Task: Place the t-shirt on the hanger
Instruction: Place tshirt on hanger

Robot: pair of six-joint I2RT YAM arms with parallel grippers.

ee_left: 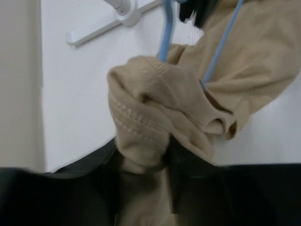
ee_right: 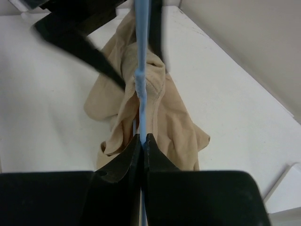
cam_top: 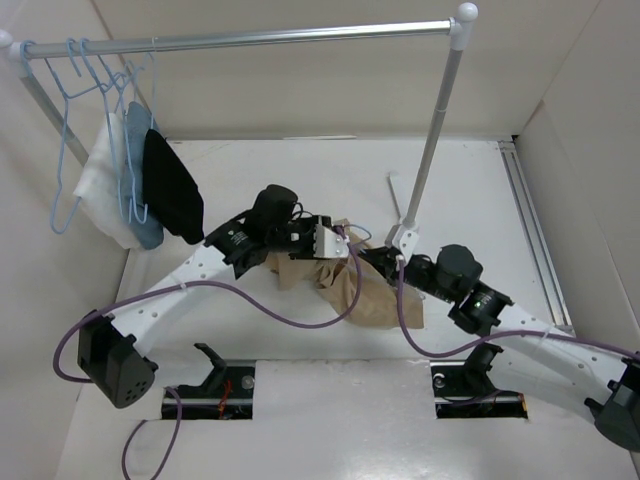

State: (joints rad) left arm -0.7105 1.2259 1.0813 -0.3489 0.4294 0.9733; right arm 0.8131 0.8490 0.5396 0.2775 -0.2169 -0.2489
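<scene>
T-shirt point(ee_left: 155, 117) in left fingers point(ee_left: 193, 183), hanger point(ee_right: 141, 56) in right fingers point(ee_right: 117, 165)

T-shirt point(ee_left: 155, 117) plain tan, paler stitching rows along its hem; hanger point(ee_right: 141, 47) light blue; bench point(cam_top: 330, 430) white. At 10 o'clock: black garment point(cam_top: 172, 190), blue cloth point(cam_top: 143, 225), white cloth point(cam_top: 100, 185).

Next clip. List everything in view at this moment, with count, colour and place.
t-shirt: one, tan, bunched mid-table
hanger: one, light blue, wire running into the t-shirt
spare hangers: several, light blue, rail's left end
white cloth: one, hung there
blue cloth: one, hung beside it
black garment: one, hung rightmost
rail: one, silver, across the back
table: one, white, underneath
left gripper: one, dark, shut on the t-shirt
right gripper: one, dark, shut on the hanger
</scene>
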